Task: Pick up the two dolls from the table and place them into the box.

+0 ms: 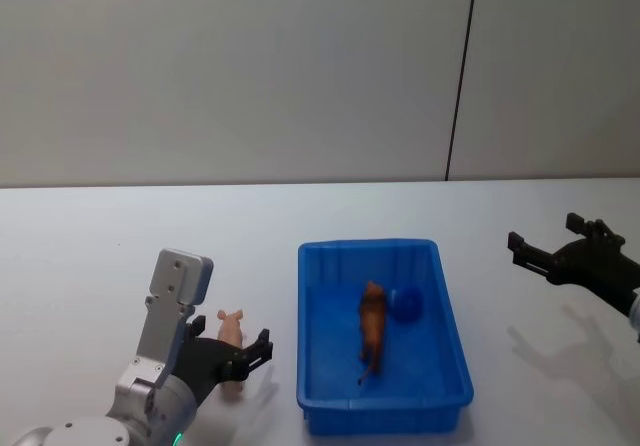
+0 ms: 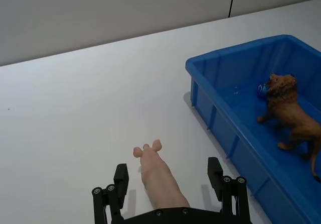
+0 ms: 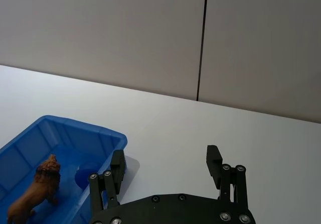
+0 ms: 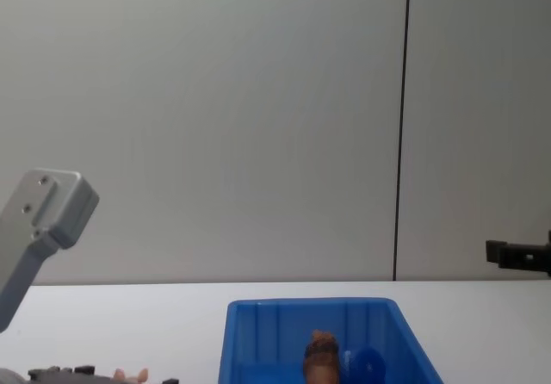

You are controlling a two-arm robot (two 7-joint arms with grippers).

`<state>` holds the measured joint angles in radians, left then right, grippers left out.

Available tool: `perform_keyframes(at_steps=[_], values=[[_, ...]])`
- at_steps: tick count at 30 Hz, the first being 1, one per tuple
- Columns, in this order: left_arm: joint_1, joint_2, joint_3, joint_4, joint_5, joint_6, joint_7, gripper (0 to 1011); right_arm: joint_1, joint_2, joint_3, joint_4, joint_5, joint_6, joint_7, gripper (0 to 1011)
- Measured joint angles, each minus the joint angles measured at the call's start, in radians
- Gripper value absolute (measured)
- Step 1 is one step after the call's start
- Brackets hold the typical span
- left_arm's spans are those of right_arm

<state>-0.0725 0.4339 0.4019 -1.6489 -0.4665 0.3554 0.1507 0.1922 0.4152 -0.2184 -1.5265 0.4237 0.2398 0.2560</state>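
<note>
The left claw [image 1: 250,354], lower left, is open around a pink pig [image 1: 232,328]. The right claw [image 1: 545,251] hangs open, far right. Lion [image 1: 373,324] and blue ball [image 1: 405,304] sit in the box [image 1: 318,318]. The pig should get grabbed.

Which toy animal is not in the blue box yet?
The pink pig. It lies on the white table between the open fingers of the left gripper, while the brown lion and the blue ball are inside the box.
</note>
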Motion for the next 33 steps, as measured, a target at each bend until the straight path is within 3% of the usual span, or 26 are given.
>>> perform_keyframes(at_steps=[17, 27, 33], values=[[-0.01, -0.023, -0.005, 0.017, -0.012, 0.085, 0.021, 993, 0.0, 0.0, 0.0, 0.0, 0.0, 0.0, 0.0, 1001], [-0.016, -0.036, -0.008, 0.028, -0.013, 0.134, 0.036, 762, 0.0, 0.0, 0.0, 0.0, 0.0, 0.0, 0.0, 1001], [-0.017, -0.041, -0.01, 0.031, -0.013, 0.154, 0.045, 565, 0.0, 0.0, 0.0, 0.0, 0.0, 0.0, 0.0, 1001]])
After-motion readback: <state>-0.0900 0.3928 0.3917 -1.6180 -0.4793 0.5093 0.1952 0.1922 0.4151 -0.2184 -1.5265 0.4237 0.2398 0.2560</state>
